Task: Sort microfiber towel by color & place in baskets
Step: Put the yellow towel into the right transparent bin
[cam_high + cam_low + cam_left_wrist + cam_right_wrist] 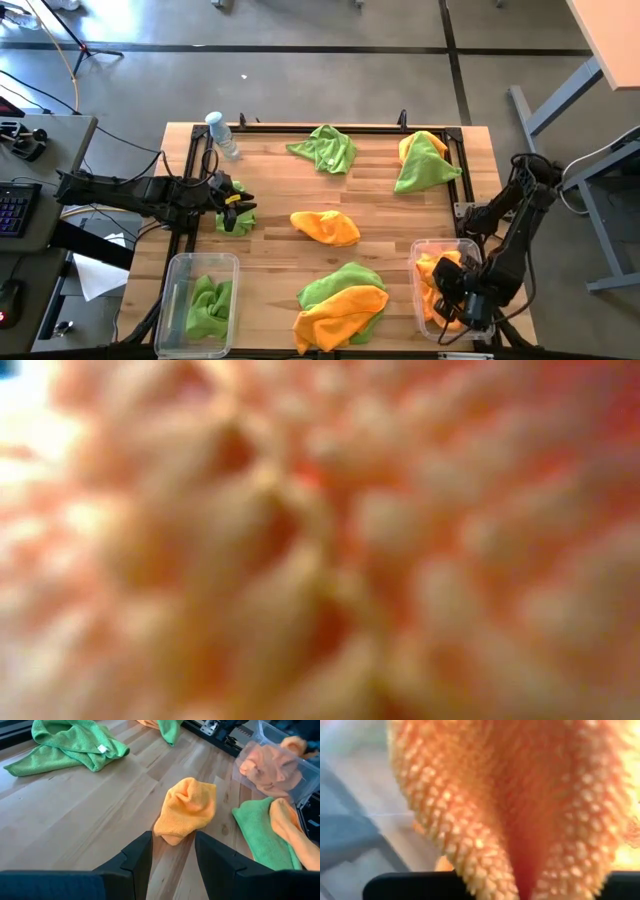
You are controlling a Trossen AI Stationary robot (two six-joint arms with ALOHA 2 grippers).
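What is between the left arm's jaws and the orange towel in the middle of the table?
Nothing that I can see. The left gripper has its jaws apart and points at the orange towel. Only bare wood of the table lies between them.

Overhead looks straight down; low and right-wrist lenses press against orange towel [520, 810].

Towels [325, 227] — lime green and orange-yellow; baskets [178, 270] clear; table [270, 185] pale wood.

Towels [325, 227] on table [270, 195], 2 baskets [203, 266]
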